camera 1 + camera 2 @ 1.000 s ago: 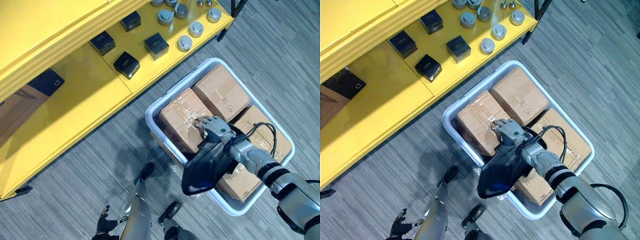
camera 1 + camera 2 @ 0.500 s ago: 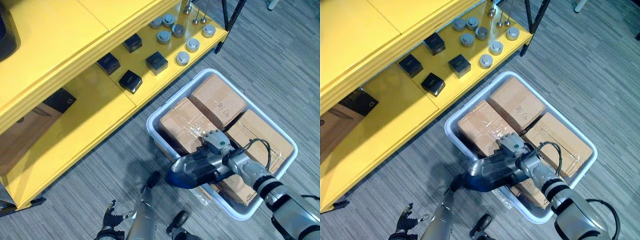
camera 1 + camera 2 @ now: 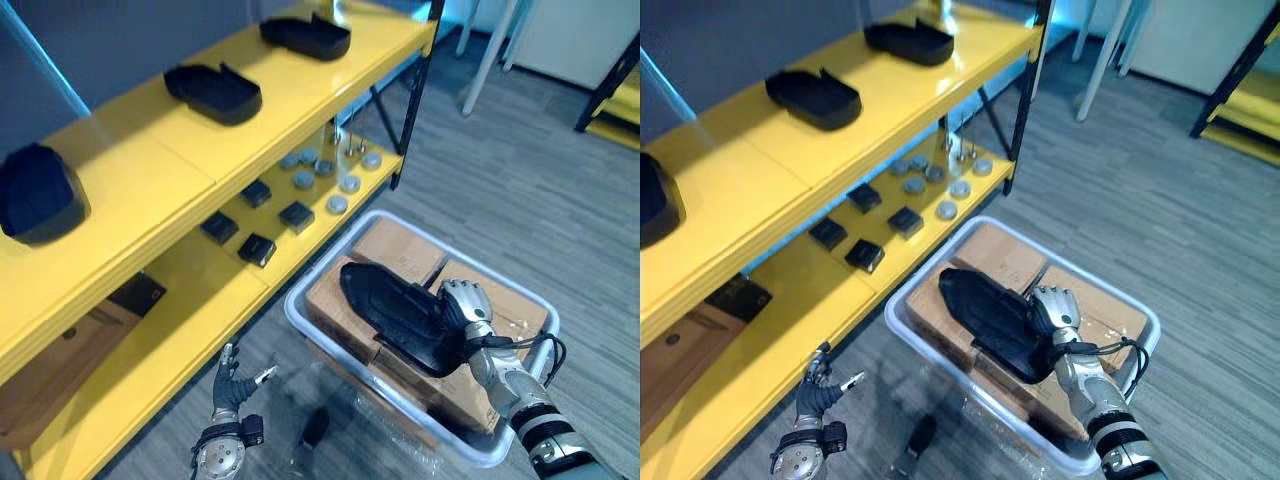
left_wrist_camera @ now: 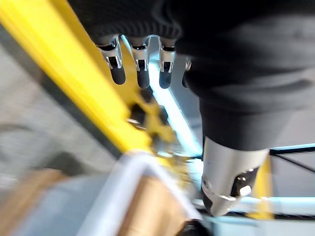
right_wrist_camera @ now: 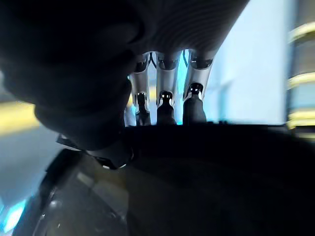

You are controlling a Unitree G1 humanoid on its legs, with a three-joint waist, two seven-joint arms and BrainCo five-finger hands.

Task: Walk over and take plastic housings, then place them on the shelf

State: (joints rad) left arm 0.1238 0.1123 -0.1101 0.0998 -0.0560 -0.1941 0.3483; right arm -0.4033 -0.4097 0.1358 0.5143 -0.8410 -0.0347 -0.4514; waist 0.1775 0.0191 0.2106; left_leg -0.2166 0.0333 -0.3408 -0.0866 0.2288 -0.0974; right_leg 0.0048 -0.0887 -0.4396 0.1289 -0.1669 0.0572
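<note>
A black plastic housing [image 3: 395,315] is held over the white bin [image 3: 300,322], with my right hand [image 3: 463,305] shut on its near end. In the right wrist view the fingers [image 5: 166,105] curl over the housing's dark edge [image 5: 197,172]. Three more black housings lie on the yellow top shelf [image 3: 150,170]: one at the far end [image 3: 305,35], one in the middle [image 3: 213,92], one at the near left [image 3: 40,195]. My left hand [image 3: 232,375] hangs low at the lower left, open, with its fingers [image 4: 130,69] straight and nothing in it.
The bin holds several taped cardboard boxes [image 3: 400,245]. The lower yellow shelf [image 3: 200,290] carries small black blocks [image 3: 257,247] and metal discs [image 3: 337,203]. A black shelf post [image 3: 410,95] stands at the rack's far corner. Grey floor [image 3: 520,190] stretches to the right.
The camera has tilted up, bringing the top shelf into sight. My right hand has raised the housing from beside the bin's front to above the boxes. The left hand has risen too.
</note>
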